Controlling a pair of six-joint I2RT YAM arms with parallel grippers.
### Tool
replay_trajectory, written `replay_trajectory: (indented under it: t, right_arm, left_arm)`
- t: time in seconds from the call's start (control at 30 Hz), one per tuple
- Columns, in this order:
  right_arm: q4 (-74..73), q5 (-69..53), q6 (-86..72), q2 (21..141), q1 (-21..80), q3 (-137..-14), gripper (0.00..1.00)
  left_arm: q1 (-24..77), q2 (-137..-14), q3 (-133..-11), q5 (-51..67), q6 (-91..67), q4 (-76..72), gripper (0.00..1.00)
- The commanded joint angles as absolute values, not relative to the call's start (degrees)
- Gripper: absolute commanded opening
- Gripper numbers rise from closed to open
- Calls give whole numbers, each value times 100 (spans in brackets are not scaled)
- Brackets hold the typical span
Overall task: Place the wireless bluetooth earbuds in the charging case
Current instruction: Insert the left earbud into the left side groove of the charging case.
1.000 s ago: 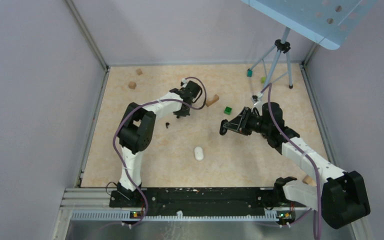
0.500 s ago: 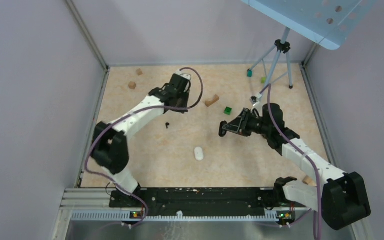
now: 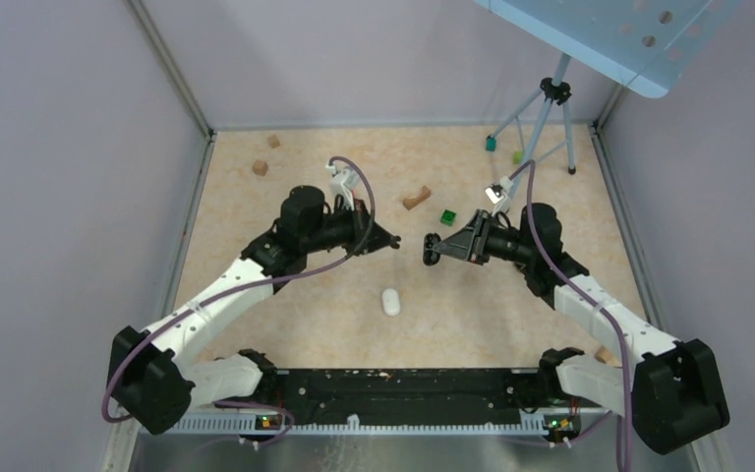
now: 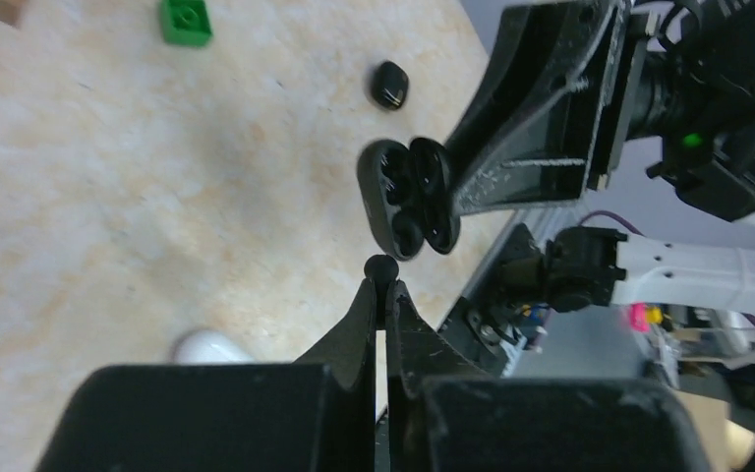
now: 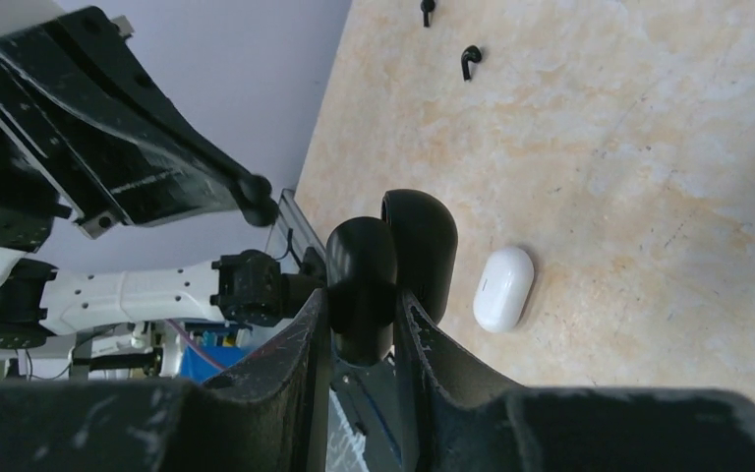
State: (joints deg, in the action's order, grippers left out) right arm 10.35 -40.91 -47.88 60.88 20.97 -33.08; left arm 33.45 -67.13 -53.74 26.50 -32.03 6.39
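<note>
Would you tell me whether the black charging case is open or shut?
Open: the black charging case has its two halves spread apart, inner wells facing the left wrist camera.

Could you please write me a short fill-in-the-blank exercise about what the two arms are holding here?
1. The left gripper has its jaws ____ on a black earbud.
2. The right gripper holds the black charging case with its lid ____.
3. The other case, lying on the table, is ____ in colour.

Missing words: shut; open; white.
</note>
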Motion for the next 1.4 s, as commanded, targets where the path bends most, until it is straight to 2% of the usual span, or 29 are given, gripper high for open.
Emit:
replay_trajectory:
  t: [0.0,0.2,0.57,1.37]
  right_arm:
    - [1986,-4180,-5103,6087,2188,-3167,0]
    - [2089,-4139,-5133,6242,2346,-3258,0]
    - [2058,-4063,-5152,6232,2426,-3289,0]
    - [2264,-4236,-5264,6425,2598,-3377,0]
  left_arm:
    - [3541,-6459,-4874,3069,-4117,-874,0]
    - [3610,-6519,-4617,2891,-4896,-1562,0]
    - [3616,-6658,-4449,2433,-5234,-1787,0]
    - [3773,-7335,-5173,2395,-4721,-593,0]
